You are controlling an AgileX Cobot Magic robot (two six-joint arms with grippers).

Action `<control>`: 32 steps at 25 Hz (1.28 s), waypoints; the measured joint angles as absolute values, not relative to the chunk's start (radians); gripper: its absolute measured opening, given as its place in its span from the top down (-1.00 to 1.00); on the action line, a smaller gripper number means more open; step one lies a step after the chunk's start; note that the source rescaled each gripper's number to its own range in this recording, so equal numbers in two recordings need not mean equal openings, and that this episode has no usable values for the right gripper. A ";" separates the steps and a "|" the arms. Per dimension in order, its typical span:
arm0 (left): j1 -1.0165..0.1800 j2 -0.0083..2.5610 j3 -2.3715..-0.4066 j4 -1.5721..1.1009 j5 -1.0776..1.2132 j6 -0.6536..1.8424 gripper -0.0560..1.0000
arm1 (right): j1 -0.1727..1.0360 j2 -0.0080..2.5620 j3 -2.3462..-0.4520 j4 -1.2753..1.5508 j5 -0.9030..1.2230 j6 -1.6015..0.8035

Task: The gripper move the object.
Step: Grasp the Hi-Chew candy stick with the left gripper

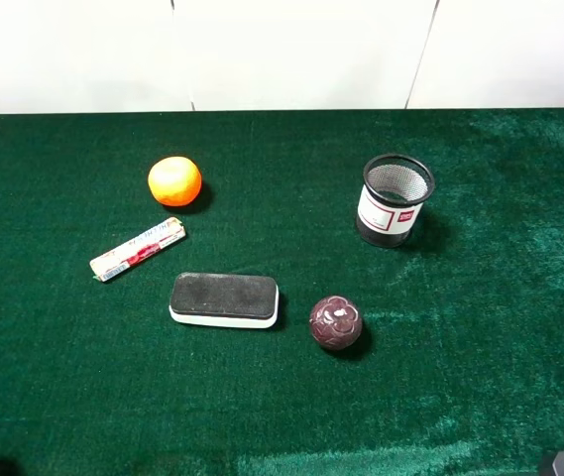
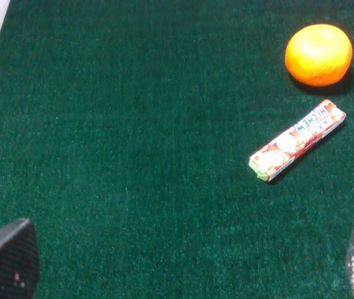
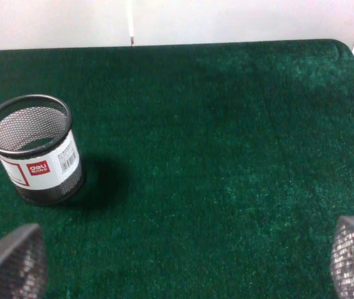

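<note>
The object is a slim roll in a white wrapper with red and blue print. It lies flat on the green cloth, left of centre, between the orange and the eraser. It also shows in the left wrist view, ahead of my left gripper and well apart from it. The left gripper is open and empty; only its two dark fingertips show. My right gripper is open and empty over bare cloth, far from the roll. In the exterior high view only slivers of the arms show at the bottom corners.
An orange sits just behind the roll. A black-and-white eraser block lies in front of it, and a dark red ball lies to the right of the eraser. A black mesh pen cup stands right of centre. The white wall borders the far edge.
</note>
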State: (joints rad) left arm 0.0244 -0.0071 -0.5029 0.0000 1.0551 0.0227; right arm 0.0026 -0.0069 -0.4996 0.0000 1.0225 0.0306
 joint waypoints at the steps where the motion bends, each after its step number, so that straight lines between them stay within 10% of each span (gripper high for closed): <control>1: 0.024 -0.007 -0.503 0.000 1.055 0.023 -1.00 | 0.003 -0.007 -0.500 0.000 1.022 0.031; 14: 0.024 0.017 -0.503 0.000 1.055 0.025 -0.98 | 0.003 -0.007 -0.500 0.000 1.022 0.031; 32: -0.111 0.696 -0.582 -0.027 0.861 0.185 -0.97 | 0.003 -0.007 -0.500 0.000 1.022 0.031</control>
State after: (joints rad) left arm -0.1109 0.6956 -0.5816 -0.0267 0.8609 0.1847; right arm 0.0026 -0.0069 -0.4996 0.0000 1.0225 0.0306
